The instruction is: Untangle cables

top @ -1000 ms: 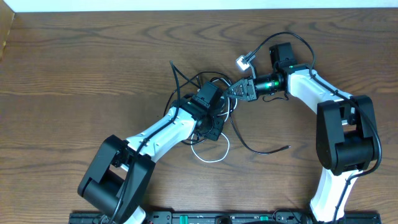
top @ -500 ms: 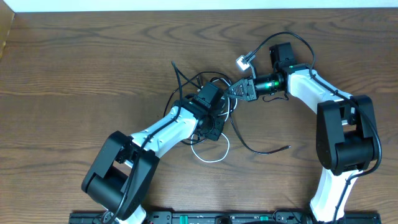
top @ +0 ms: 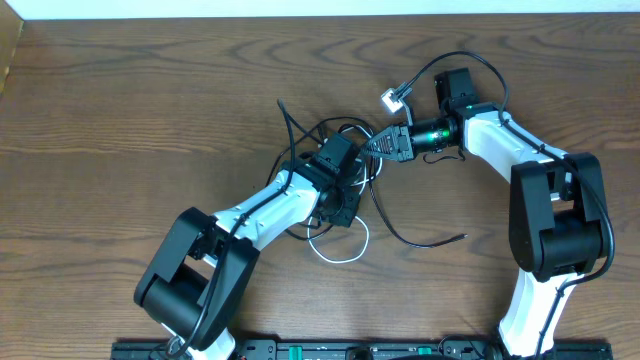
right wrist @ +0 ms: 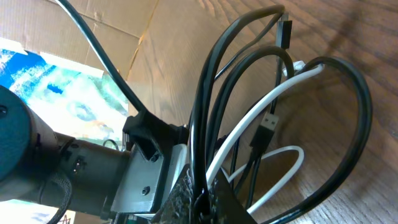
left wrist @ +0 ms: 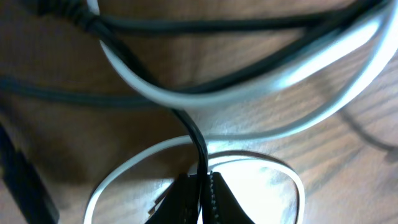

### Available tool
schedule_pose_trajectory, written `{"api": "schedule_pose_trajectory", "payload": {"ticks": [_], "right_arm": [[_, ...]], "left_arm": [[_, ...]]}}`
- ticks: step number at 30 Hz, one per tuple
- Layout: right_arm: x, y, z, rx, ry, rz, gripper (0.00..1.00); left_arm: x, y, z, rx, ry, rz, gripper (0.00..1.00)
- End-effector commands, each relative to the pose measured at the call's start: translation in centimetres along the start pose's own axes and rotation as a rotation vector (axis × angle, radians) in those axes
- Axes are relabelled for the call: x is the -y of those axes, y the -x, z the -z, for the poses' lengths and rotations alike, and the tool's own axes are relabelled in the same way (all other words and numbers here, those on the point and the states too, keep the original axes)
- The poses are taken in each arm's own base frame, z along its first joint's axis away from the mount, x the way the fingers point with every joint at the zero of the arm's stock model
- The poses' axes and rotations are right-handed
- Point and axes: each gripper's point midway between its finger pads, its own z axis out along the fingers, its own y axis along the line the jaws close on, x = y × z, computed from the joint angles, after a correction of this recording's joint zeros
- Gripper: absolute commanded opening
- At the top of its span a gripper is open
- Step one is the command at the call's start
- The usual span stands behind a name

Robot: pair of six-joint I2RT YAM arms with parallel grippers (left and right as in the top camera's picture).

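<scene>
Cables (top: 345,128) lie knotted in the middle of the desk (top: 120,120) between my arms, my left tool (left wrist: 202,186) pinching one black cable (left wrist: 193,134), my right tool (right wrist: 202,198) clamped on black loops (right wrist: 202,124).

The cables (top: 372,185) lie on the table (top: 120,120) between left arm (top: 262,210) and right arm (top: 500,142).

Black cables (left wrist: 194,134) and white cable (left wrist: 186,99) in one loose tangle, mid-table.

Robot lab, wooden table (top: 120,90), two mounted arms (top: 272,208)
</scene>
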Motion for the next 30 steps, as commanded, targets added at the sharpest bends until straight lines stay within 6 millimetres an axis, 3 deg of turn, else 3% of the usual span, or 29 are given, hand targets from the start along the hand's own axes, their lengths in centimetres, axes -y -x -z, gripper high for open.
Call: {"api": "schedule_pose_trajectory", "payload": {"ticks": [1, 12, 19, 24, 30], "right_arm": [[-0.2, 0.2, 0.3, 0.007, -0.002, 0.000, 0.01], [0.1, 0.2, 0.2, 0.003, -0.024, 0.000, 0.01], [0.1, 0.2, 0.2, 0.003, -0.024, 0.000, 0.01], [0.1, 0.2, 0.2, 0.004, -0.020, -0.001, 0.01], [0.1, 0.2, 0.2, 0.004, -0.020, -0.007, 0.01]], "left_arm": [[0.8, 1.3, 2.8, 0.066, -0.009, -0.013, 0.07], [2.3, 3.6, 15.3, 0.427, 0.002, -0.064, 0.07], [1.3, 3.8, 23.3, 0.689, 0.087, -0.051, 0.08], [-2.6, 3.4, 25.7, 0.762, 0.315, 0.032, 0.07], [-7.2, 3.1, 26.1, 0.772, 0.566, 0.187, 0.07]]}}
